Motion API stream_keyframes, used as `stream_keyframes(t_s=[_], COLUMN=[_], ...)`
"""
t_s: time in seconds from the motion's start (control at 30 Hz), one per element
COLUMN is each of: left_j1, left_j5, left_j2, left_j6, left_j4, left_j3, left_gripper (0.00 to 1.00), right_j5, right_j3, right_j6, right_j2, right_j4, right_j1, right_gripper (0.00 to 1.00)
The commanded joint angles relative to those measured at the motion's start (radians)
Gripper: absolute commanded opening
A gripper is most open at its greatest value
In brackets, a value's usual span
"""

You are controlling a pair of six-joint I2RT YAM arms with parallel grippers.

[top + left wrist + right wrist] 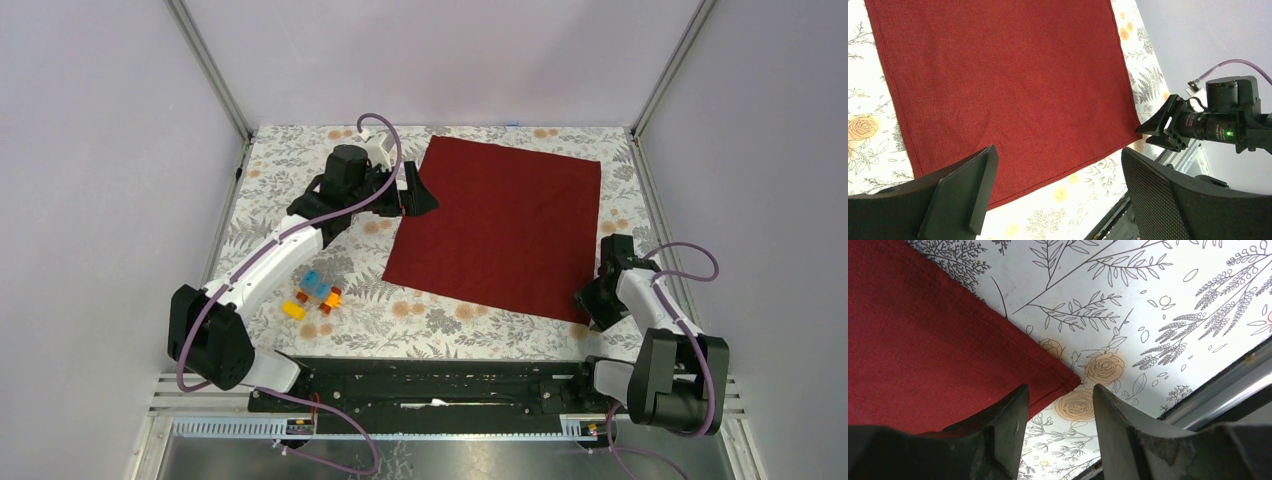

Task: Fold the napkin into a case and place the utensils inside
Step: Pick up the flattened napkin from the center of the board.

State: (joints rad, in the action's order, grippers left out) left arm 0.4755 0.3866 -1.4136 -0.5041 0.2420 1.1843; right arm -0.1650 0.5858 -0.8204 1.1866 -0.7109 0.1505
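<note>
Right gripper sits low at the lower right of the overhead frame. Its jaws are parted to a moderate gap and straddle the napkin's near corner, with nothing pinched between them yet. In the wrist view that corner points straight into the gap, which suggests the arm is lined up to nip it. Left gripper stands wide apart over the opposite, left edge of the cloth, in the upper middle of the overhead frame. It holds nothing, and it looks ready to take or steady that side so both arms can carry one fold together.

Beneath them the table, covered in a floral print, fills the centre of the frame. On it the napkin lies flat and fully spread, a dark red square slightly turned, right of centre. No fold has been made, so no case exists yet and the task appears to be at its very start. Small colourful toy blocks sit lower left, well apart from the cloth and no part of this job. No utensils show in any view.
</note>
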Motion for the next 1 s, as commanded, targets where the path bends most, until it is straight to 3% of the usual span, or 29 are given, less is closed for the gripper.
stream_keyframes(t_s=[0.0, 0.3, 0.5, 0.7, 0.8, 0.97], left_j1=[-0.008, -0.037, -0.056, -0.067, -0.067, 0.008], left_j5=[-0.012, 0.001, -0.001, -0.052, -0.086, -0.273], left_j2=[0.035, 0.033, 0.022, 0.007, 0.008, -0.019], left_j6=[0.018, 0.011, 0.014, 0.037, 0.042, 0.040], left_j4=[-0.043, -0.047, -0.047, -0.028, -0.028, 0.059], left_j3=[-0.006, -0.008, -0.009, -0.011, -0.021, 0.022], left_gripper=[0.99, 0.99, 0.99, 0.99, 0.99, 0.99], right_j5=[-0.026, -0.013, 0.023, 0.035, 0.040, -0.013], right_j3=[0.027, -0.006, -0.027, -0.040, -0.056, -0.056], right_j6=[-0.031, -0.042, -0.028, -0.007, -0.015, -0.040], right_j2=[0.032, 0.105, 0.149, 0.075, 0.025, -0.045], right_j4=[0.022, 0.090, 0.131, 0.140, 0.150, 0.115], right_j1=[0.001, 0.001, 0.001, 0.000, 0.001, 0.001], right_gripper=[0.56, 0.51, 0.32, 0.23, 0.01, 0.00])
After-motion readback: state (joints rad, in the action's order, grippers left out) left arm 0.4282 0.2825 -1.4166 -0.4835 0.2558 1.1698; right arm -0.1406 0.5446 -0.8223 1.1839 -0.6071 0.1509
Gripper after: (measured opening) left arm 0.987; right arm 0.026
